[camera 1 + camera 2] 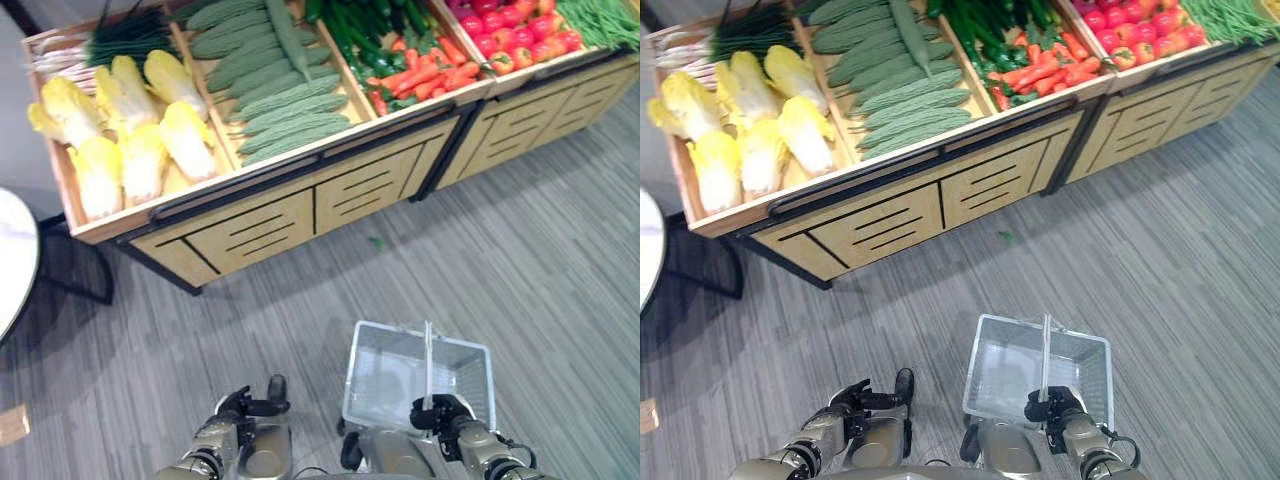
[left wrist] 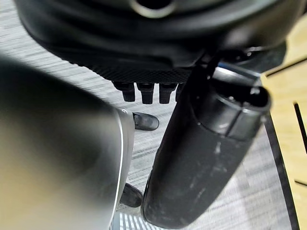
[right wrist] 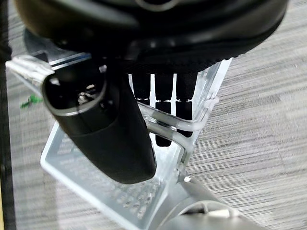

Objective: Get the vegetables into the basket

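Two hands: both are seen low at the near edge of the head views, well apart from the produce stand.
Right hand [image 1: 442, 412]: its fingers [image 3: 163, 103] are curled round the handle [image 1: 428, 360] of a clear plastic basket [image 1: 385, 375], so the handle is held in a closed grip.
Basket: it is carried at the near right, above the grey striped floor [image 1: 520, 290]; nothing is seen lying inside it.
Left hand [image 1: 250, 405]: it is held at the near left, beside the basket but apart from it; its fingers [image 2: 146, 92] are wide open and nothing is gripped in them.
Stand [image 1: 330, 190]: a wooden produce stand is set along the far side, with slatted front panels and sloping trays.
Napa cabbages [image 1: 125, 125]: they are piled in the far left tray.
Bitter gourds [image 1: 275, 90]: they are stacked in the tray just right of the cabbages.
Carrots [image 1: 425, 75]: they are laid further right, in front of dark green cucumbers [image 1: 355, 25].
Tomatoes [image 1: 510, 30]: they are heaped at the far right, with green beans [image 1: 600, 20] beside them.
Scallions [image 1: 110, 40]: they are placed at the far left corner, behind the cabbages.
Green scrap [image 1: 376, 241]: a small piece is left on the floor near the stand's base.
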Controlling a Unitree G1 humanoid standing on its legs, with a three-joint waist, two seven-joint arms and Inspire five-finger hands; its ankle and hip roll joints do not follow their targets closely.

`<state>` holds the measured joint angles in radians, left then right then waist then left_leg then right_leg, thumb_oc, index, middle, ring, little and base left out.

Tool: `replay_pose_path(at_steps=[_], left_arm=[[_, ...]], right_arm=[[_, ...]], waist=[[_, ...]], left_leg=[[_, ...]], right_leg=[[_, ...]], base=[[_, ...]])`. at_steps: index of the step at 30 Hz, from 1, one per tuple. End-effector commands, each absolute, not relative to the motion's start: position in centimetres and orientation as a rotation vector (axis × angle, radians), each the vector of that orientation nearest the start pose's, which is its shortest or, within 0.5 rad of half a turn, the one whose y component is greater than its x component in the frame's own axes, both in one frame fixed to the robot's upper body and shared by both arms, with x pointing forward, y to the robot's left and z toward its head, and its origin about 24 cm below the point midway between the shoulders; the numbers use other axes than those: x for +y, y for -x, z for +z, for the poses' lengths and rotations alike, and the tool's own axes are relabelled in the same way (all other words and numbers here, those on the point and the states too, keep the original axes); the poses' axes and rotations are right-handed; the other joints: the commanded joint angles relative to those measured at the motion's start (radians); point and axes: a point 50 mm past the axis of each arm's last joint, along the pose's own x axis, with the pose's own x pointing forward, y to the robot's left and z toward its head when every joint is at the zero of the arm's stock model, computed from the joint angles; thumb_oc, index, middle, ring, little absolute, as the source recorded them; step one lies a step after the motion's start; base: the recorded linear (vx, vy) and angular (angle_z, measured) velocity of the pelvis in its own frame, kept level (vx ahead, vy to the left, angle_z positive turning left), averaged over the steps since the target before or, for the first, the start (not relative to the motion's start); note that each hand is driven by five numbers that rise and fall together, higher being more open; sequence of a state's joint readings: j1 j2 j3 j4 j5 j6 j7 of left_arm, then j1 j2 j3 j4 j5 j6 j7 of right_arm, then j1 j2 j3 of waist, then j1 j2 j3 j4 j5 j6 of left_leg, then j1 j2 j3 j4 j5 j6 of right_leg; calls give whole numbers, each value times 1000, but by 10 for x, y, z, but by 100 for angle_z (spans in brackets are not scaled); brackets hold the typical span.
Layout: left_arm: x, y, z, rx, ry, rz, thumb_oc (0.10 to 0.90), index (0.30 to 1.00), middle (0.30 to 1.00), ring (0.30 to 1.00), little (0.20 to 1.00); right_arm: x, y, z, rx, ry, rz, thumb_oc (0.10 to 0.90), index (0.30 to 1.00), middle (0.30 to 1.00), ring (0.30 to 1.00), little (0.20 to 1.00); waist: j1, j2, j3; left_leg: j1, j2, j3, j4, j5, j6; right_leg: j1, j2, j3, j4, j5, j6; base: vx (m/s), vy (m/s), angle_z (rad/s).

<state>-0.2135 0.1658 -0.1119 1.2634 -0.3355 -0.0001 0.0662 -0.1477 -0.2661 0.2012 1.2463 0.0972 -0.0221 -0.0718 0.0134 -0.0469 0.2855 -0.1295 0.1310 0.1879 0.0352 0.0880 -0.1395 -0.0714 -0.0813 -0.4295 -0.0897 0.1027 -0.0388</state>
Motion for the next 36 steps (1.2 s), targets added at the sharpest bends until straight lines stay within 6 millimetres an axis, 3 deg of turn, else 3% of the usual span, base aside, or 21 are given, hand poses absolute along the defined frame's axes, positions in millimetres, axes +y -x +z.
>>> replay_pose_path(at_steps=[1, 2, 7, 12, 15, 20, 24, 25, 28, 33, 36], left_arm=[[204, -178, -140, 1001, 45, 221, 900, 1000, 1000, 1000, 1000], [202, -174, -141, 1014, 46, 214, 900, 1000, 1000, 1000, 1000], [202, -167, -145, 1039, 37, 203, 900, 1000, 1000, 1000, 1000], [209, -165, -144, 1039, 22, 219, 900, 1000, 1000, 1000, 1000], [215, -166, -143, 1034, 2, 223, 900, 1000, 1000, 1000, 1000], [220, -167, -141, 1022, -14, 230, 900, 1000, 1000, 1000, 1000], [223, -170, -139, 1008, -42, 217, 900, 1000, 1000, 1000, 1000], [223, -176, -136, 986, -51, 206, 900, 1000, 1000, 1000, 1000], [225, -179, -133, 964, -61, 203, 900, 1000, 1000, 1000, 1000], [228, -184, -130, 945, -77, 213, 900, 1000, 1000, 1000, 1000], [226, -182, -131, 949, -79, 205, 900, 1000, 1000, 1000, 1000]], right_arm=[[-257, -135, -143, 1102, 377, -114, 400, 300, 300, 300, 300], [-258, -131, -144, 1110, 375, -123, 400, 300, 300, 300, 300], [-256, -124, -147, 1136, 376, -119, 400, 300, 300, 300, 300], [-248, -127, -148, 1132, 386, -88, 400, 300, 300, 300, 300], [-245, -128, -149, 1135, 395, -66, 400, 300, 300, 300, 300], [-242, -137, -147, 1111, 399, -63, 400, 300, 300, 300, 300], [-240, -142, -145, 1090, 394, -59, 400, 300, 300, 300, 300], [-239, -145, -144, 1077, 390, -54, 400, 300, 300, 300, 300], [-235, -149, -143, 1064, 389, -40, 400, 300, 300, 300, 300], [-230, -148, -145, 1063, 393, -7, 400, 300, 300, 300, 300], [-230, -146, -146, 1074, 394, -3, 400, 300, 300, 300, 300]], waist=[[-15, 0, -8], [-31, 10, -20], [-30, 13, -32], [-13, -20, -23], [6, -50, -24], [27, -68, -23], [32, -70, -19], [21, -68, -12], [6, -67, -9], [-10, -86, -1], [-6, -93, -7]], left_leg=[[94, 68, 15, -100, 58, 5], [104, 94, 98, -113, 68, -7], [108, 88, 136, -119, 61, 0], [119, 67, 142, -101, 27, 17], [110, 22, 145, -79, -17, 45], [104, -37, 138, -60, -62, 80], [107, -64, 123, -35, -92, 105], [113, -73, 101, -31, -99, 112], [134, -80, 73, -49, -98, 109], [160, -85, 22, -34, -113, 106], [160, -90, 13, -25, -115, 105]], right_leg=[[11, -62, 60, 132, -64, 149], [25, -71, 24, 128, -66, 153], [41, -88, -14, 125, -55, 160], [50, -113, 1, 120, -33, 178], [51, -155, 17, 103, 7, 209], [47, -212, 32, 122, 32, 241], [28, -245, 62, 228, 30, 247], [-4, -228, 130, 254, 44, 243], [-54, -193, 208, 181, 62, 238], [-99, -167, 270, 119, 92, 251], [-70, -168, 261, 107, 90, 248]], base=[[-8, 81, 52], [1, 46, 63], [28, 129, 59], [22, 143, 14], [18, 290, -8], [20, 232, -2], [37, 158, 10], [76, 163, 28], [72, 47, 34], [97, -55, 43], [19, -37, 63]])
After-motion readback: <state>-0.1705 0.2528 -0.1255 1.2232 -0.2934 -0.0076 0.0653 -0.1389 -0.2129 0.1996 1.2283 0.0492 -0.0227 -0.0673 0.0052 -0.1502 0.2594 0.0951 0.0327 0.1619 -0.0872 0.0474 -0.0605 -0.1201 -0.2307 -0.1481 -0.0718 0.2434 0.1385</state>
